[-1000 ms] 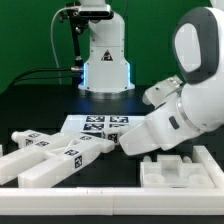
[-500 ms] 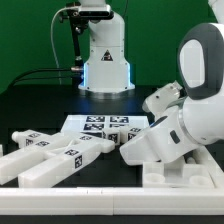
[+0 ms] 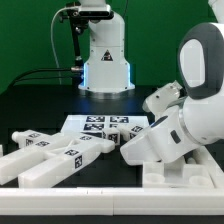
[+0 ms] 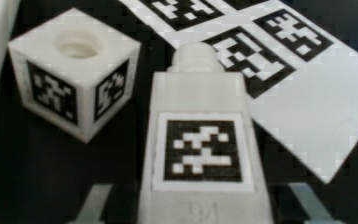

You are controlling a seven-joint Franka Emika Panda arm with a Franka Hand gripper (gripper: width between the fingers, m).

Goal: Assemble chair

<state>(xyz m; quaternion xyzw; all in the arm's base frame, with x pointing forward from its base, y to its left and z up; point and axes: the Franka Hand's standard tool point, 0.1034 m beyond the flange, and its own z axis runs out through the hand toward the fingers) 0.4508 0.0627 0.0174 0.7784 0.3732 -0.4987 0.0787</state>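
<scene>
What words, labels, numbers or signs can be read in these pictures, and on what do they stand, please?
No words, numbers or brands can be read in either view.
The only signs are a warning triangle on the base of the other robot arm and black-and-white square tags, which are patterns rather than letters. The tags stand on the marker board, the long bar, the branched white piece and the block with a hole.

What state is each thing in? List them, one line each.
long bar: lying flat, tag up, gripped.
pincer: closed on the long bar.
square block: upright, hole on top, free.
marker board: lying flat.
recessed panel: lying flat.
</scene>
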